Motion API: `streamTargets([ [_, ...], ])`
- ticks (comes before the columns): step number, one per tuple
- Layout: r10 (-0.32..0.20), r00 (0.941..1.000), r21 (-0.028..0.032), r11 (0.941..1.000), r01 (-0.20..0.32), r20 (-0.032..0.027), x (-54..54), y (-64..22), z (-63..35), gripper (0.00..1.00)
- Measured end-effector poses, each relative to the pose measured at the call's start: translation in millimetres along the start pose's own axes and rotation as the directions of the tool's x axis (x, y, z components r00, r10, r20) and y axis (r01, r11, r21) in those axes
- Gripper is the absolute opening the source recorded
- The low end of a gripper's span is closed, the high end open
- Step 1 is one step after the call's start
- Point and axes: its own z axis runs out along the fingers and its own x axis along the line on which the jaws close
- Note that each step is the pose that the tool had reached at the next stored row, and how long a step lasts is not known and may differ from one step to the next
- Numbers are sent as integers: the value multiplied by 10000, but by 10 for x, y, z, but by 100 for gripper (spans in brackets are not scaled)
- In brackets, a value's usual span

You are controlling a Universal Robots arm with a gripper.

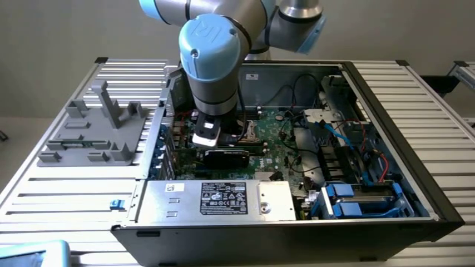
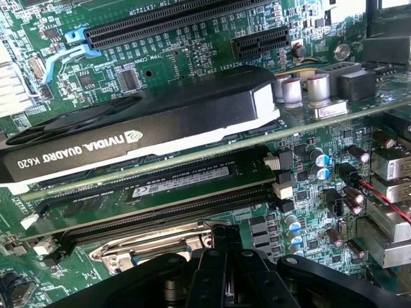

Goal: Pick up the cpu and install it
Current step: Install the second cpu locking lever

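The cpu: its place cannot be told, nor whether the gripper point(image 2: 219, 260) grasps it.
In the exterior view the arm reaches down into the open computer case point(image 1: 419, 172), beside the grey fixture point(image 1: 97, 130). The wrist view brings close the socket frame point(image 2: 151, 247) just before the gripper, with memory slots point(image 2: 160, 192) and the graphics card point(image 2: 141, 122) beyond.

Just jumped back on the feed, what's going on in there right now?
The arm is reaching down into the open computer case, with its tool low over the motherboard. In the wrist view the tool sits right above the metal-framed socket, next to the memory slots and the Nvidia graphics card. The cpu itself can't be made out, so whether it's seated is unclear. The grey fixture stands beside the case.
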Motion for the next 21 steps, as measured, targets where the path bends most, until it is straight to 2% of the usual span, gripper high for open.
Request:
streamTargets([
  [21, 58, 10000, 12, 10000, -58, -38, -11, 6, 34, 11],
])
